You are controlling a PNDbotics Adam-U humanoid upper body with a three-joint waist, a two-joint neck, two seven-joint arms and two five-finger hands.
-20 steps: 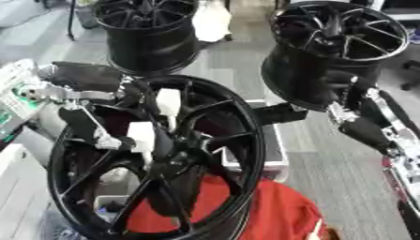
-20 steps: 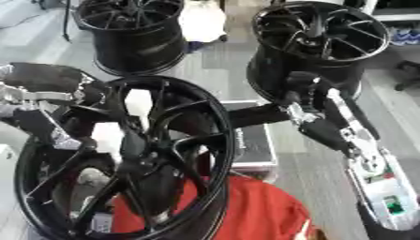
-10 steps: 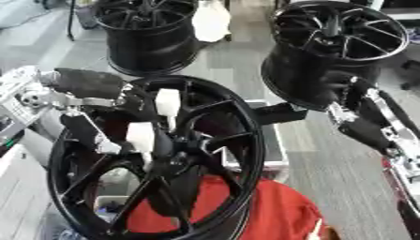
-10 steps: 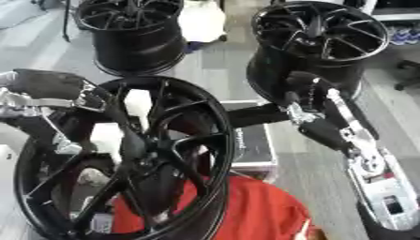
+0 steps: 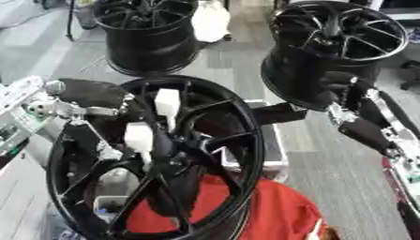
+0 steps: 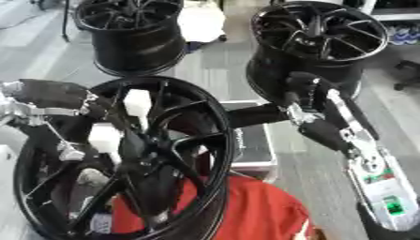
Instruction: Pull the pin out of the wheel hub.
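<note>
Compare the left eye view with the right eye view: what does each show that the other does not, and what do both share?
The left eye view shows more of the pale equipment at the left edge. Only the right eye view shows the right arm's white panel with a green patch. Both share the near black wheel with white pieces among its spokes, the red cloth, two more wheels behind, and the left hand at the near wheel's rim.

Grey plank floor (image 5: 344, 183) — three black wheel rims (image 5: 147, 33) (image 6: 316, 40), red cloth (image 6: 262, 211), black case (image 6: 252, 145)
</note>
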